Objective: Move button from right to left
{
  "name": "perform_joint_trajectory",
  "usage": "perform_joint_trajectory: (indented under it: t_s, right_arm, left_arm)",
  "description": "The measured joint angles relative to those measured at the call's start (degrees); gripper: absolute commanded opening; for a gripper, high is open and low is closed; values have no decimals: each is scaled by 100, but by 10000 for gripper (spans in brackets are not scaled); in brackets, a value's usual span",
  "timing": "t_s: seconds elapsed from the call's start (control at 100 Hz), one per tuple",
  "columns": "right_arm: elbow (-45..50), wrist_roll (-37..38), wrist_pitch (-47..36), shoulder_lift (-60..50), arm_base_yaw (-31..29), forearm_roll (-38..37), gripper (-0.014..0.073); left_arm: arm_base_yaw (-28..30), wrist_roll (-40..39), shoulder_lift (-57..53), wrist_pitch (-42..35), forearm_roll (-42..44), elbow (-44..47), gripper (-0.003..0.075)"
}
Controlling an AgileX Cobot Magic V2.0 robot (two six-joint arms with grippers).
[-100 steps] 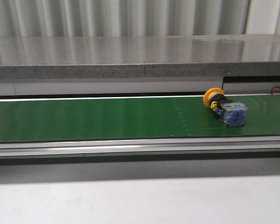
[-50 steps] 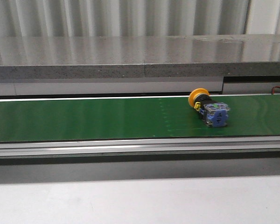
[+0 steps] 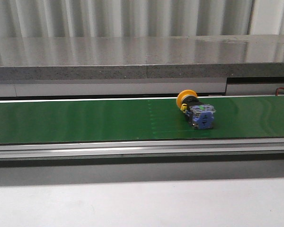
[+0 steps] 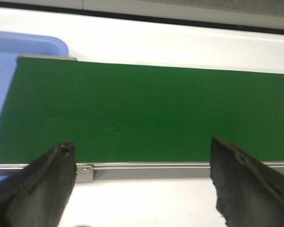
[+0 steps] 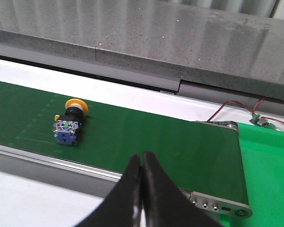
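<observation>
Green conveyor belt [image 3: 85, 120] ran across your front view, carrying the button [image 3: 196, 110] on its side, right of centre. Your left gripper [image 4: 142, 182] hung spread wide over bare belt; your right gripper [image 5: 142, 182] was clenched on nothing, well apart from the button.

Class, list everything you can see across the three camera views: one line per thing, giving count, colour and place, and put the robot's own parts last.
button: one, yellow cap, black collar, blue-and-clear block; lying on its side on the belt, right of centre.
conveyor belt: one, green; running left to right across the front view.
belt frame: one, silver; along the belt's near edge.
ledge: one, speckled grey; behind the belt.
bin: one, light blue; at the belt's end, left wrist view.
wires: red and black; past the belt's right end.
left gripper: black, open.
right gripper: black, shut.
</observation>
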Motion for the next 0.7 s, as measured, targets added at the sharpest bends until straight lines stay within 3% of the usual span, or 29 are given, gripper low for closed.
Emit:
perform_joint_trajectory:
  t_s: [0.39,0.7]
  right_arm:
    - [0,0,0,0,0,0,-67]
    - [0,0,0,0,0,0,-67]
  left_arm:
    - [0,1068,1786,831,-2099,-1111,566]
    - [-637,1274,2866,1036,-2400,-1910,566]
